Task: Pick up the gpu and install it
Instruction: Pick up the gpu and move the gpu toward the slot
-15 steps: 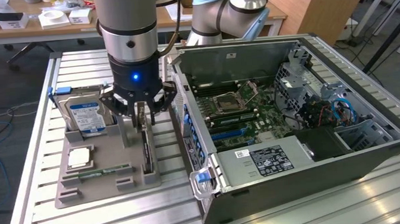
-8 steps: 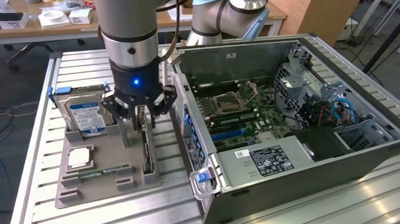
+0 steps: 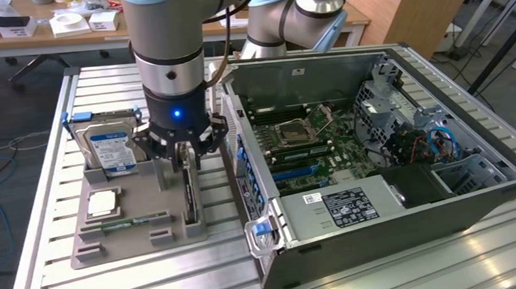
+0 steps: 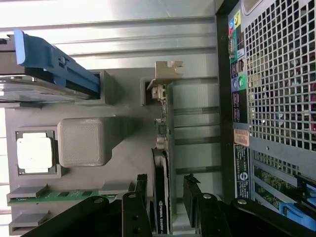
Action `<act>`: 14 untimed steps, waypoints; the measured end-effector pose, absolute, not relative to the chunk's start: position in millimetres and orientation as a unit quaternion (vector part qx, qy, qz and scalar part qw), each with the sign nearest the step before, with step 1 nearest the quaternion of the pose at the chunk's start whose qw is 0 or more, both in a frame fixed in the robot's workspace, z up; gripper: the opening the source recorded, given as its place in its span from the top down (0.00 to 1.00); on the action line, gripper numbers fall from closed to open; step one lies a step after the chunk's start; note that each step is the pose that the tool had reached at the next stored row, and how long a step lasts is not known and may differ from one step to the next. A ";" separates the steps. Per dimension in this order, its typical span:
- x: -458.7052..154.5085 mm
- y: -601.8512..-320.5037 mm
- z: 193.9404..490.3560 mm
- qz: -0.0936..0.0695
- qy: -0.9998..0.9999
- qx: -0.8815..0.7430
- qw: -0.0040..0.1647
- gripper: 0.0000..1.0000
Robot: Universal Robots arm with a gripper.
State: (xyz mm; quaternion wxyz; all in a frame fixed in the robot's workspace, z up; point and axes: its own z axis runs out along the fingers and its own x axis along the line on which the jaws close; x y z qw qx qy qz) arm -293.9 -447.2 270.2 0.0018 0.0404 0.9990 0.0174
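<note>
One tray (image 3: pixel 140 244) lies on the slatted table (image 3: pixel 159 282) at the exterior view's left. At the tray's far left a hard drive (image 3: pixel 110 149) stands upright in a blue caddy (image 3: pixel 78 118); the wrist view cuts both off at the picture's edge. Nearer, a CPU (image 3: pixel 102 203) lies flat, and nearer again lies a memory stick (image 3: pixel 126 223), its ends tucked into holders.

Along the tray's right side the gpu (image 3: pixel 190 203) stands on its long edge in a slot, running near to far. The gripper (image 3: pixel 186 153) hangs over it with its fingers (image 4: pixel 191 190) spread apart, one on each side of the gpu. A gap shows beside one finger; the other side is too dark to tell contact. From the exterior view the gripper hides the gpu's far end, where the wrist view shows the tan bracket (image 4: pixel 168 73). The fingers leave the gpu's near end uncovered in the exterior view.

Rightmost, close beside the tray, sits the open case (image 3: pixel 402 243), its board slots partly hidden behind its wall. The arm (image 3: pixel 171 50) is cut off above.
</note>
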 end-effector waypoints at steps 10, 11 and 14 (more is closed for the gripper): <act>-293.9 -447.2 260.8 0.017 0.999 0.040 0.002 0.57; -293.9 -447.1 259.9 0.017 0.999 0.040 0.002 0.57; -293.9 -447.2 257.3 0.017 0.999 0.040 0.002 0.57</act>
